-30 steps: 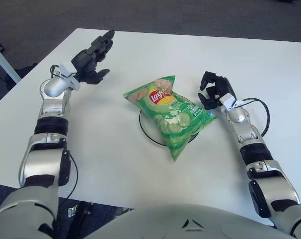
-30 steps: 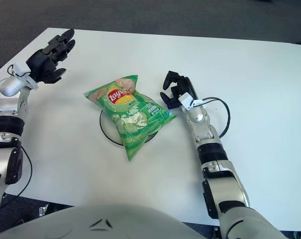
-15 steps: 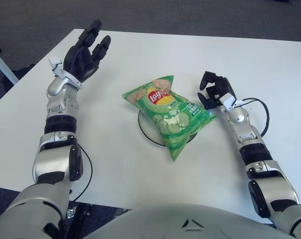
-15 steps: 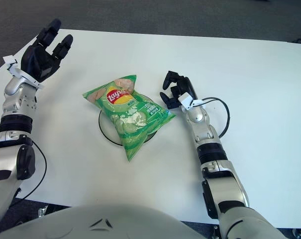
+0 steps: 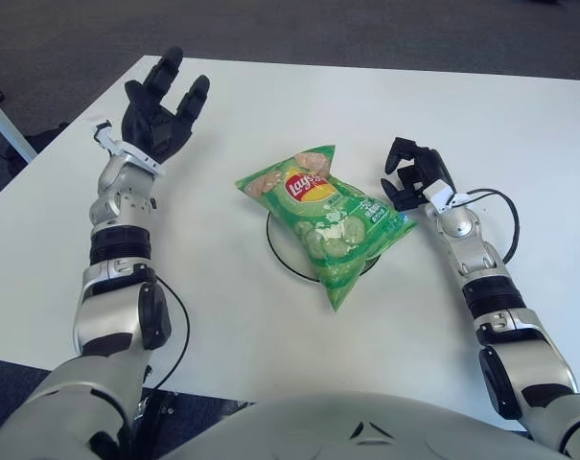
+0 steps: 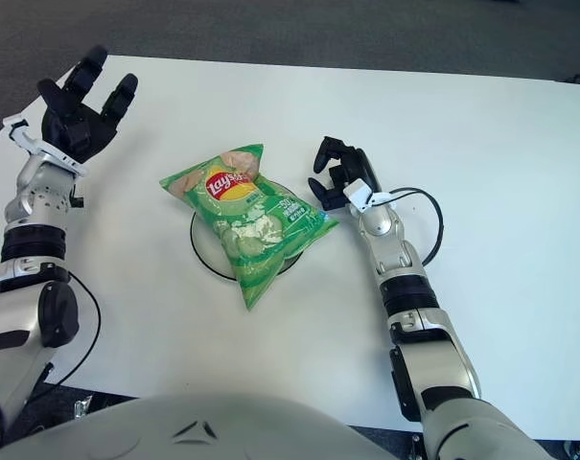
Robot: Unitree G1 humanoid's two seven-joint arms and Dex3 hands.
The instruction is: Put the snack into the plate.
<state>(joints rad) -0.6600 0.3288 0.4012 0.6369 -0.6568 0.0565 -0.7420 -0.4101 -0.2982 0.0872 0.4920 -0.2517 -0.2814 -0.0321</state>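
A green Lay's chip bag [image 5: 326, 217] lies across a white plate [image 5: 281, 259] with a dark rim at the table's centre, covering most of it. My left hand [image 5: 161, 108] is raised above the table's left part, well left of the bag, palm up with fingers spread and holding nothing. My right hand [image 5: 414, 172] shows just right of the bag's right corner, fingers curled, with nothing in its grasp.
The white table [image 5: 520, 134] stretches wide to the right and back. A black cable [image 5: 505, 216] loops beside my right forearm. The table's left edge [image 5: 69, 129] runs diagonally next to my left arm, with dark floor beyond.
My left hand rotated from pointing right to upright, palm up with fingers spread, and drew slightly toward me. The bag, plate and right hand stayed put.
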